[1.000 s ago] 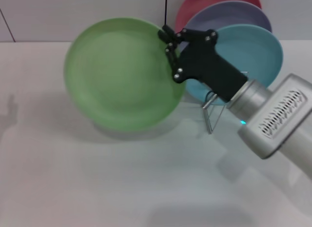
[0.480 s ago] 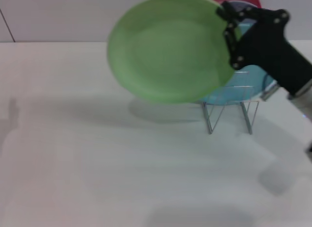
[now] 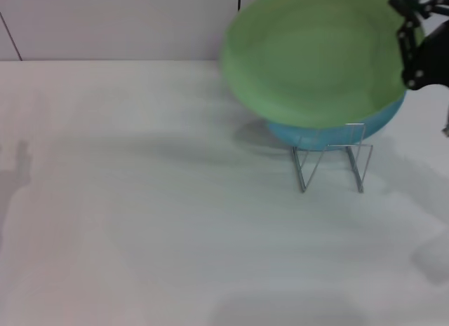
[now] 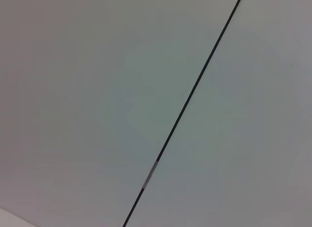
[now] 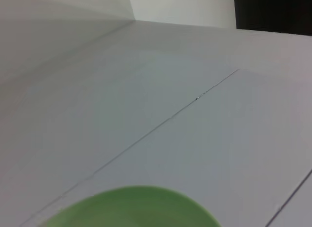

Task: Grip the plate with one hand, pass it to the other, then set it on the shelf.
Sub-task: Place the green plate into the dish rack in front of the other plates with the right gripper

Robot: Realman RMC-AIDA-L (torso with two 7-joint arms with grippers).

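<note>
One green plate (image 3: 316,59) in right gripper (image 3: 407,24) jaws, above one turquoise plate (image 3: 330,133), one rack (image 3: 331,161)

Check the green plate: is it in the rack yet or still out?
Out. The green plate hangs in the air above the rack, gripped at its rim by the right gripper, in front of the turquoise plate.

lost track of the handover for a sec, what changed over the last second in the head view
The right gripper, jaws shut on the light green plate at its rim, carried it up and toward the robot's right, from left of the wire rack to above it, in front of the turquoise plate. That now hides the pink and lavender plates. The rack and turquoise plate stayed put. The left gripper stayed out of view.
</note>
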